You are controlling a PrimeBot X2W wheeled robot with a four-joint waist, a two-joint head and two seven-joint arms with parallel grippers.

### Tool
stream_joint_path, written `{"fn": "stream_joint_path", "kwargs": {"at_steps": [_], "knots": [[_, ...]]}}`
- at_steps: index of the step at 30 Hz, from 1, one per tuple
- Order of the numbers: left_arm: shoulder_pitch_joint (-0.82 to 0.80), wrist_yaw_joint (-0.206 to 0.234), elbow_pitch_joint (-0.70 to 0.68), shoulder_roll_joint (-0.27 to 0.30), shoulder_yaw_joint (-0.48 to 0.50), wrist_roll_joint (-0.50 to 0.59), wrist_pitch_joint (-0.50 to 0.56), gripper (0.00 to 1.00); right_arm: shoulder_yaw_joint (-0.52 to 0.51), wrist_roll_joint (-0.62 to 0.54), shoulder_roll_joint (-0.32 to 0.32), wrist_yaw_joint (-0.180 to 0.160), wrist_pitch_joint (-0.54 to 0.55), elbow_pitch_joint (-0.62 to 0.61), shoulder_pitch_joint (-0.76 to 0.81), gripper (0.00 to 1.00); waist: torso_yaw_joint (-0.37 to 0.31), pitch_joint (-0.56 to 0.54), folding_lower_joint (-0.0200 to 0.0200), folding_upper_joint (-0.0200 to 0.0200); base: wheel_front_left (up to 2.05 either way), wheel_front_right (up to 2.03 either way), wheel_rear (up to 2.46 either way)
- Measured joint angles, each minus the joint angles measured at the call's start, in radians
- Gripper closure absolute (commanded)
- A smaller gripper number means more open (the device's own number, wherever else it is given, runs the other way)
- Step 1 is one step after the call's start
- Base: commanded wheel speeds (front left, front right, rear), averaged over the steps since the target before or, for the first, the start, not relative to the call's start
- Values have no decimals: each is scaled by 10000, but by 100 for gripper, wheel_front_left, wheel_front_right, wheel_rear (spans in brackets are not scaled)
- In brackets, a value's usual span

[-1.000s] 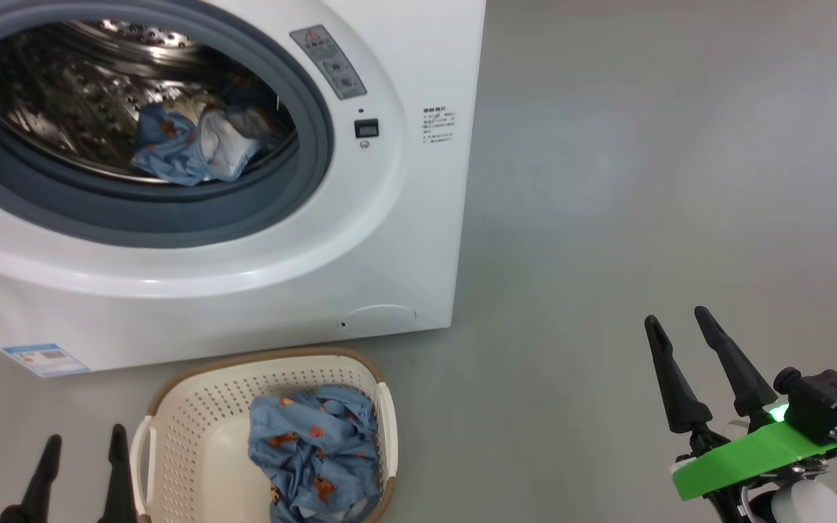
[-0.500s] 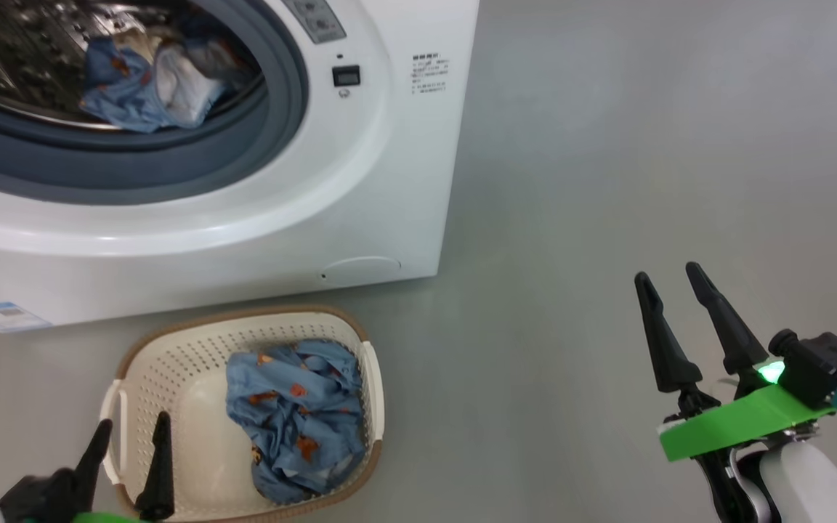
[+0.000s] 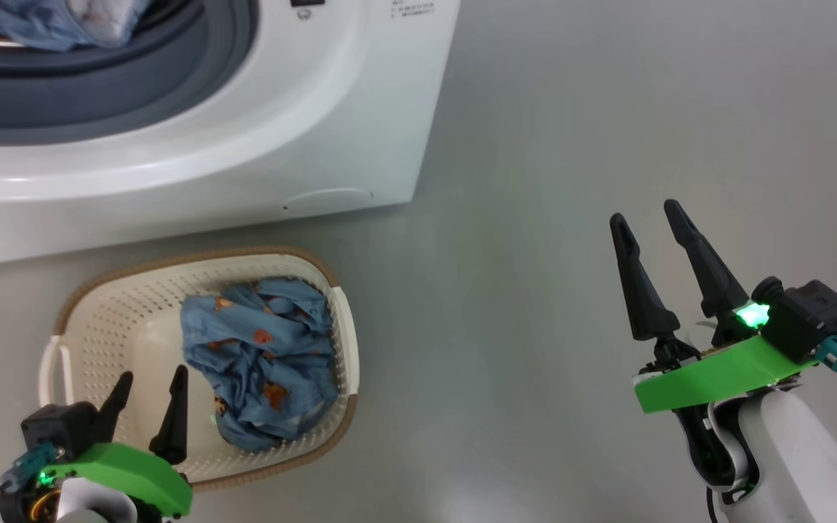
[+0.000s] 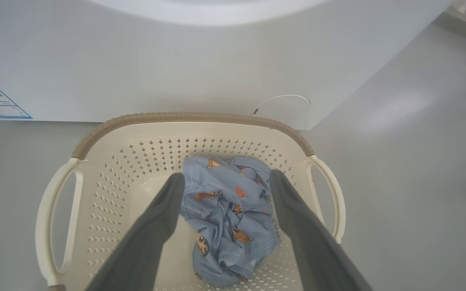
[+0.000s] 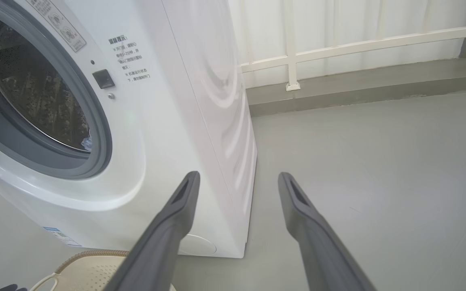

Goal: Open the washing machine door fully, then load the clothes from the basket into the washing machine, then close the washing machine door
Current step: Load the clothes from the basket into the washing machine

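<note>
Head camera tipped down; left gripper (image 3: 154,373) now over the basket (image 3: 193,256) — fingers spread, holding nothing (clothes (image 3: 259,363) bundled in its right half). Right gripper (image 3: 644,211) — spread too, above the floor (image 3: 520,327) beside the washing machine (image 3: 208,167).

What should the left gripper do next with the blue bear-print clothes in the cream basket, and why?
Probably lower the open left gripper onto the blue bear-print clothes: its fingers frame the bundle, which lies loose in the cream perforated basket.
</note>
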Motion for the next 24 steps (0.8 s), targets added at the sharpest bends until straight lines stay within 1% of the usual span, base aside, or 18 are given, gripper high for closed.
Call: {"fn": "stream_joint_path", "kwargs": {"at_steps": [6, 12, 24], "knots": [[-740, 0, 857, 247, -945, -642, 0, 0, 52, -40, 88, 0, 0, -31, -329, 0, -209, 669, 0, 0, 0, 0, 0], [-1530, 0, 1415, 382, -1964, -1271, 0, 0, 127, -56, 138, 0, 0, -100, -596, 0, -382, 1291, -1, 0, 0, 0, 0], [-3176, 0, 2418, 1091, -3879, -2911, 48, 0, 393, -140, 426, 0, 0, -345, -1340, 0, -802, 2566, 0, 0, 0, 0, 0]]}}
